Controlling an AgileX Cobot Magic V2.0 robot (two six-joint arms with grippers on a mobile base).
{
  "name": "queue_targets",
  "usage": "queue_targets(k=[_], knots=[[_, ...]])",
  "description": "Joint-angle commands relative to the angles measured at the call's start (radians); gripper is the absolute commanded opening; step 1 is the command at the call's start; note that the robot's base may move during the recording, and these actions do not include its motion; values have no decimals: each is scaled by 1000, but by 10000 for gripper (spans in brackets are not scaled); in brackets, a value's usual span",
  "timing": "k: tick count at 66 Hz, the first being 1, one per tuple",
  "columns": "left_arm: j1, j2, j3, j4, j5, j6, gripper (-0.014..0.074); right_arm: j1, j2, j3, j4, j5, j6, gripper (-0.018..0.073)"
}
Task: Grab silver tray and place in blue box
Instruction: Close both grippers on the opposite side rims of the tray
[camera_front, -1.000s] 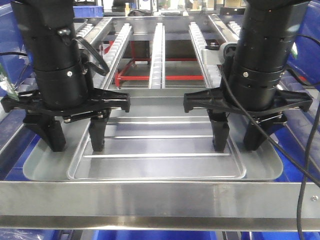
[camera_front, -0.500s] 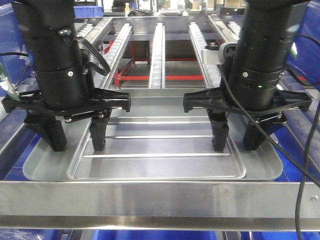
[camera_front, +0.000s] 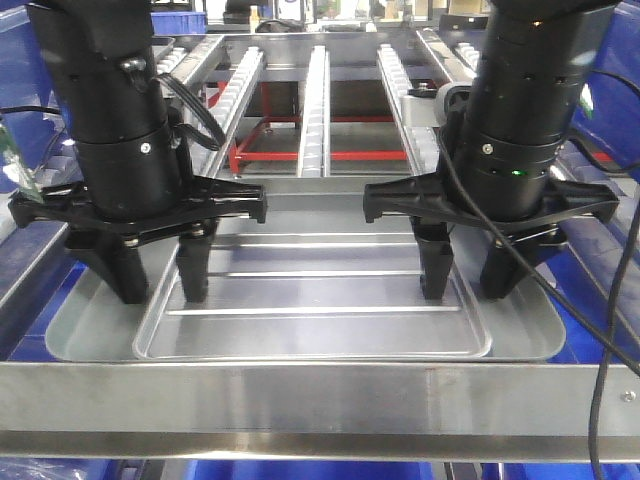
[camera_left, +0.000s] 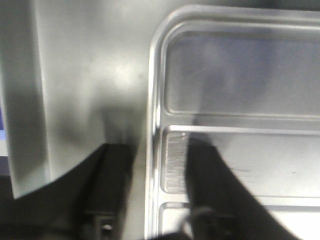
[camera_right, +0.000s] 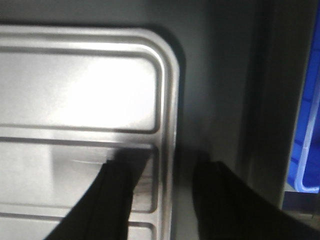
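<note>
The silver tray (camera_front: 320, 290) lies flat behind the front steel bar, its recessed centre showing three long ribs. My left gripper (camera_front: 162, 295) is open and points down. One finger is inside the recessed centre and the other is on the wide outer rim, so the fingers straddle the tray's left raised ridge (camera_left: 155, 125). My right gripper (camera_front: 464, 292) is open and straddles the right ridge (camera_right: 170, 110) the same way. In the wrist views both grippers (camera_left: 157, 187) (camera_right: 170, 200) show a gap on either side of the ridge. Blue plastic of the blue box (camera_front: 598, 335) shows beside the tray's front corners.
A steel crossbar (camera_front: 320, 395) runs across the front. Behind the tray are roller conveyor rails (camera_front: 315, 100) over a red frame (camera_front: 265, 155). Blue crates (camera_front: 20, 90) stand at the far left and right. Black cables (camera_front: 615, 330) hang by the right arm.
The outer finger of each gripper has moved a little inward toward the tray's ridge, so both jaws are narrower. The tray has not moved.
</note>
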Motion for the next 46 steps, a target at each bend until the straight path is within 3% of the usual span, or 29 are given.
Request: queue_targets(k=[1, 15, 46], knots=[[-6, -33, -22, 14, 6, -6, 82, -5, -43, -31, -7, -28, -9, 265], [-6, -33, -22, 14, 6, -6, 2, -5, -43, -31, -7, -31, -9, 44], [-6, -33, -22, 14, 6, -6, 0, -5, -43, -31, -7, -30, -9, 49]])
